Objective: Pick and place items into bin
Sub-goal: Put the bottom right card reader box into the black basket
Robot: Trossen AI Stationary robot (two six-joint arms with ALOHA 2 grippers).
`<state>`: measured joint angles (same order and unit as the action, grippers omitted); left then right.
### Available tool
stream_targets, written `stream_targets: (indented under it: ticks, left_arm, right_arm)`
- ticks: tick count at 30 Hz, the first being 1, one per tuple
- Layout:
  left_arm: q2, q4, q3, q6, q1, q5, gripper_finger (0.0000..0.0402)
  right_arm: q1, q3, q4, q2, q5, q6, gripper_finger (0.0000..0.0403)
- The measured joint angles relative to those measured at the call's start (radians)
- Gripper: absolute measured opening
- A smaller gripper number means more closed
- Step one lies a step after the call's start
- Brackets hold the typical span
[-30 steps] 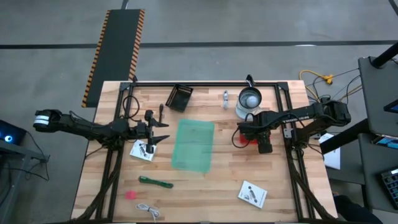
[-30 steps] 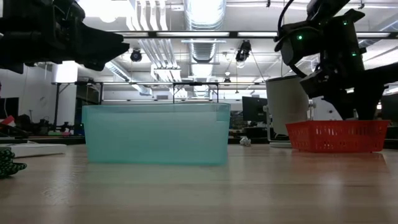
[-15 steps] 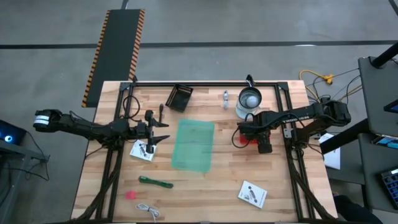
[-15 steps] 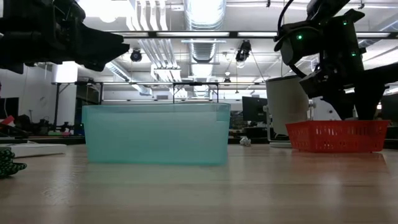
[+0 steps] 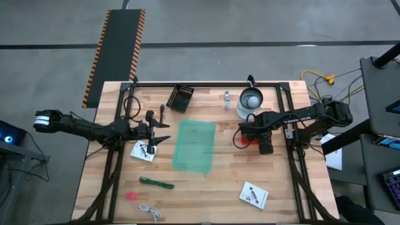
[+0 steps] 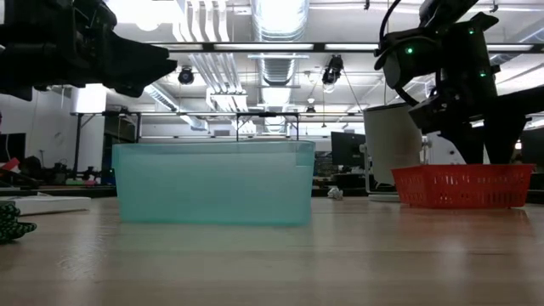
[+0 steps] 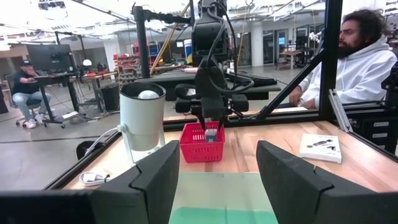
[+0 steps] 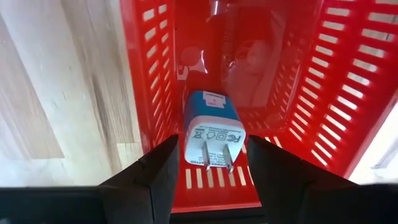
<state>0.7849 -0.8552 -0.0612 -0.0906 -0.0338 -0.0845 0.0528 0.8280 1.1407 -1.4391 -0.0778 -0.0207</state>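
Note:
My right gripper (image 5: 241, 134) reaches down into a red slotted basket (image 5: 237, 142) and is part open at a white cube with a blue side, a plug block (image 8: 211, 134). My left gripper (image 5: 164, 134) is open and empty above the table, beside a flat white packet (image 5: 143, 150) and left of the translucent green bin (image 5: 195, 145). A second packet (image 5: 253, 195), a green stick (image 5: 156, 183), a pink bit (image 5: 131, 195) and a white coiled cable (image 5: 150, 212) lie flat on the table's near part. A silver piece (image 5: 227, 97) lies at the far side. My right gripper does not pinch the cube's two opposite sides (image 8: 186, 146) between its two fingers. The fingers come from above and point down into the basket. The cube's metal prongs (image 8: 214, 155) face up toward the wrist. I cannot tell whether its lower end rests on the basket floor.
A white container with a dark rim (image 5: 251, 100) stands just behind the red basket. A black basket (image 5: 181, 98) sits at the far side. In the left wrist view, a person in a white hoodie (image 7: 367, 59) sits beyond the table.

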Motion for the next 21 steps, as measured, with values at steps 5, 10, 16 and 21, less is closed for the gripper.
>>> stream_targets:
  ticks: [5,10,16,21]
  left_arm:
    - [0.0,0.0,0.0,0.0,0.0,0.0,0.0199]
    - [0.0,0.0,0.001,0.0,0.0,0.0,0.0199]
    - [0.0,0.0,0.0,0.0,0.001,0.0,0.0199]
    - [0.0,0.0,0.0,0.0,0.001,0.0,0.0199]
  right_arm:
    - [0.0,0.004,0.0,0.024,-0.001,0.028,0.0167]
    - [0.0,0.018,0.0,0.099,-0.002,0.075,0.0148]
    - [0.0,0.023,-0.006,0.223,-0.002,0.244,0.0127]
    - [-0.016,0.023,-0.014,0.315,0.021,0.373,0.0115]
